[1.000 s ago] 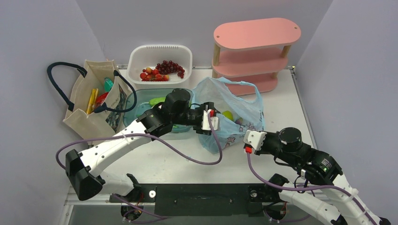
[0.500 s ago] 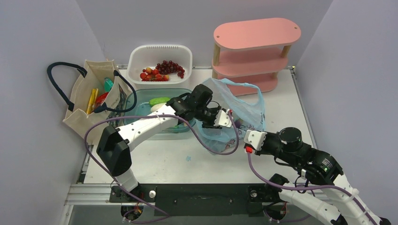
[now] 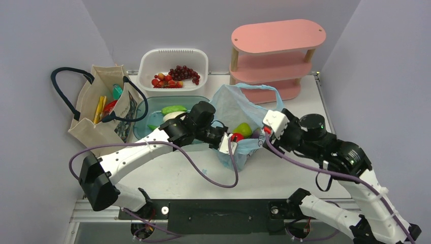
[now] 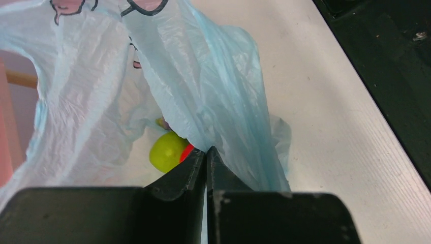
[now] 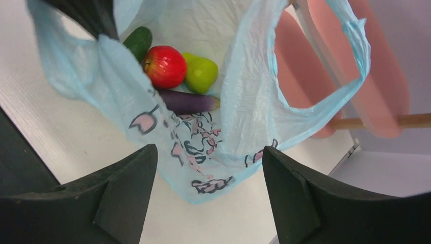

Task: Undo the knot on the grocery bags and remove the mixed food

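You have no words, brand names or numbers to read here. The light blue plastic bag (image 5: 198, 137) carries pink figures with dark outlines, but no letters show. The beige canvas tote (image 3: 94, 129) at the far left has a dark print, and its snack packets (image 3: 101, 108) are too small to read.

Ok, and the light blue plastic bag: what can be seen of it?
The light blue plastic bag is thin, crinkly, translucent film with pinkish print. It lies on the white table, mouth gaping, one handle loop free, no knot visible. Inside lie a red fruit, a green pear, a purple eggplant and a dark green item. The left gripper is shut on its rim; the open right gripper hovers above.
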### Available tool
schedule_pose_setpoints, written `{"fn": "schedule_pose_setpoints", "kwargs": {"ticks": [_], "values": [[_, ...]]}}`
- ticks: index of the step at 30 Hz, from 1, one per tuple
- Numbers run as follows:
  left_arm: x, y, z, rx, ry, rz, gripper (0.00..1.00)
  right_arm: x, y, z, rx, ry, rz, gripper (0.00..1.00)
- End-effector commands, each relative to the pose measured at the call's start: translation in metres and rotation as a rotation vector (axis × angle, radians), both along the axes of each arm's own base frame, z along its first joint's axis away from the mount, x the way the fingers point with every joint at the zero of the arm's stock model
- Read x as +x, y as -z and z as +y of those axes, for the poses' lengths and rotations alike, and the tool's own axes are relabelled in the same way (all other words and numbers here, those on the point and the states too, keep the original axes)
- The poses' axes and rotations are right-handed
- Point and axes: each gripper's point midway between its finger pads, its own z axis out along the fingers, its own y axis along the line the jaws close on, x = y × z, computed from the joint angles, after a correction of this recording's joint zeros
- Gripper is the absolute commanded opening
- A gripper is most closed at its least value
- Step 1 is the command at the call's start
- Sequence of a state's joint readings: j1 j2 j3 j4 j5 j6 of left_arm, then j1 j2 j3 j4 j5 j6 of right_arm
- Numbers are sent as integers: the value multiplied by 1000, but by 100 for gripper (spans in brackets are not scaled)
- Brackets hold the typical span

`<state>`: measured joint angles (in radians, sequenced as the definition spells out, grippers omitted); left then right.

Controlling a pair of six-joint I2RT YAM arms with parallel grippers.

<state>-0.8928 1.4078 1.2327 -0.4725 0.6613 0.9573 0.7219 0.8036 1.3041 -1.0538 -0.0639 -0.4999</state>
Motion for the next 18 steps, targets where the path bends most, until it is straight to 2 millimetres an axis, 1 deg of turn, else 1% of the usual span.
{"fn": "schedule_pose_setpoints", "kwargs": {"ticks": [1, 3, 5, 7, 8, 9, 10, 11, 12, 13, 14, 15, 16, 17, 18], "values": [[0, -17, -5, -71, 33, -81, 0, 28, -16, 14, 111, 76, 67, 72], [1, -17, -3, -74, 26, -96, 0, 31, -21, 11, 90, 67, 80, 72], [1, -17, -1, -77, 21, -105, 0, 21, -27, 10, 60, 7, 84, 72], [0, -15, 1, -78, 23, -124, 0, 14, -35, 14, 89, -23, 78, 72], [-1, -15, 2, -85, 28, -134, 0, 16, -42, 17, 113, -24, 57, 73], [-2, -16, 2, -91, 31, -140, 0, 22, -42, 15, 126, 30, 54, 73], [-5, -17, 2, -97, 39, -150, 0, 30, -41, 21, 132, 48, 46, 73], [-6, -15, 2, -96, 46, -158, 0, 38, -38, 17, 124, 112, 42, 73], [-9, -16, 2, -97, 52, -163, 0, 47, -29, 24, 107, 119, 51, 73], [-10, -15, 2, -95, 57, -168, 0, 53, -25, 24, 86, 148, 44, 73], [-12, -16, 1, -96, 61, -170, 0, 63, -13, 29, 62, 168, 49, 74], [-13, -15, 1, -95, 65, -173, 0, 70, -9, 29, 35, 200, 29, 74], [-15, -16, 1, -94, 66, -178, 0, 78, 3, 33, 9, 209, 29, 74], [-15, -15, 0, -92, 66, -179, 0, 83, 7, 33, -12, 232, 15, 74], [-17, -15, 0, -90, 66, -183, 0, 91, 14, 36, -21, 252, 10, 75]]}}
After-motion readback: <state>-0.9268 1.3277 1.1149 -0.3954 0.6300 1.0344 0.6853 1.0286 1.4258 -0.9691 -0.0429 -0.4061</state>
